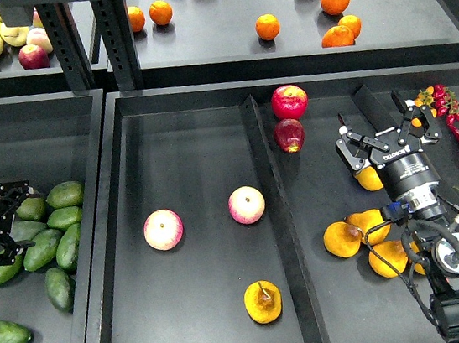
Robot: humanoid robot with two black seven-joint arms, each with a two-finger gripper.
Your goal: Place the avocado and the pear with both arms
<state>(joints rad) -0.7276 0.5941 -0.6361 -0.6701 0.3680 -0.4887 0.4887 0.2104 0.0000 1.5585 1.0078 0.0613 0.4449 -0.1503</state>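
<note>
Black left gripper (6,224) sits over the avocado (31,208) pile, can't tell if it's clenched, bruised pear (263,301) lies with two pink-red round fruits in the middle tray (128,235), right gripper (379,131) hangs spread, grasping nothing, above more pears (342,239).

right gripper (375,137) hiding a yellow pear (370,177)
</note>
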